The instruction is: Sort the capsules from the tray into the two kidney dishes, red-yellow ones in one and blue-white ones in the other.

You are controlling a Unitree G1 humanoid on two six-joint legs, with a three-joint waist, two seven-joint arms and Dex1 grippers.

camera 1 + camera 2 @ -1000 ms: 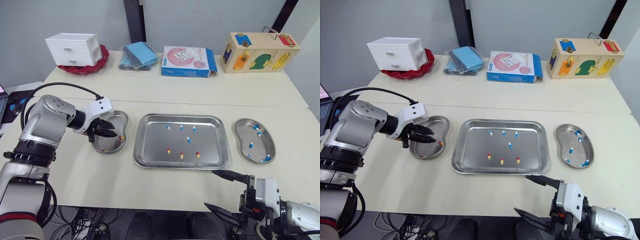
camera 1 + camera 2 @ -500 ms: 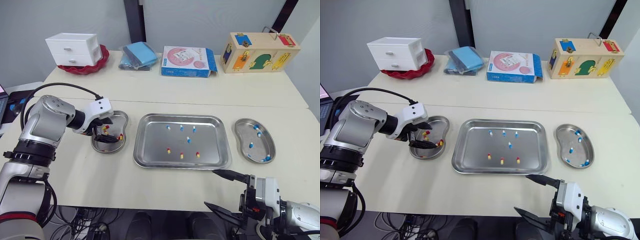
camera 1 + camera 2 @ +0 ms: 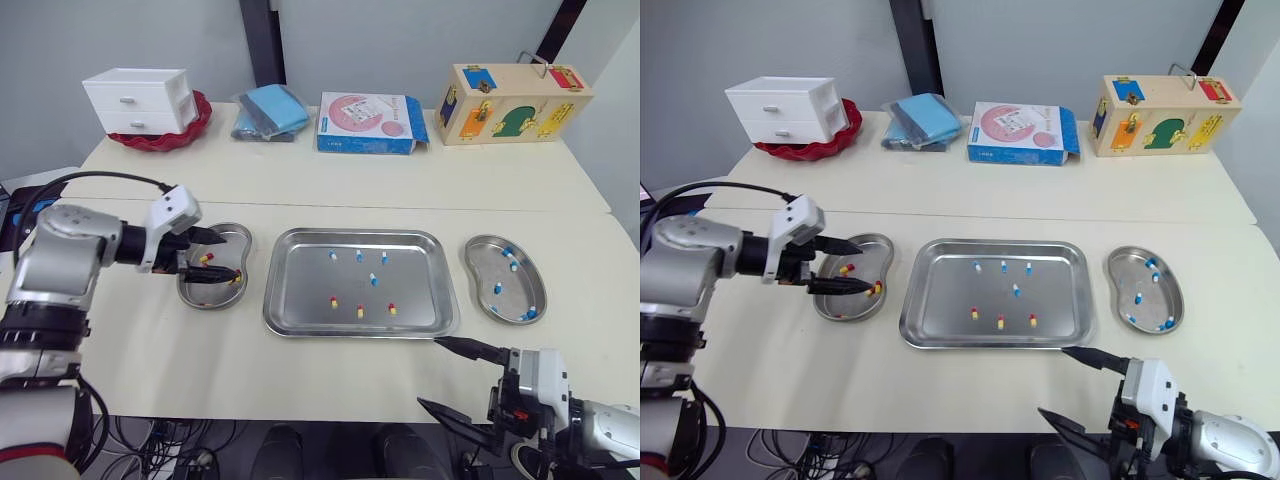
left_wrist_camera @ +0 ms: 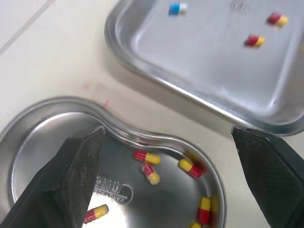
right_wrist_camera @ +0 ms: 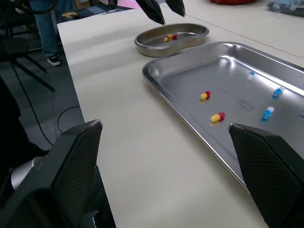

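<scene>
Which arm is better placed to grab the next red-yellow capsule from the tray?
Left, probably: the left pincer hovers open over the red-yellow dish, beside the tray.

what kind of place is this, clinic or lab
Most likely a robotics test lab, not a clinic: a plain table holds a steel tray and two kidney dishes of capsules, with unrelated practice props behind, a wooden latch box and a small white drawer unit.

Cream table (image 3: 330, 180) against a pale grey wall (image 3: 400, 40) with a dark vertical post (image 3: 255, 45)
</scene>
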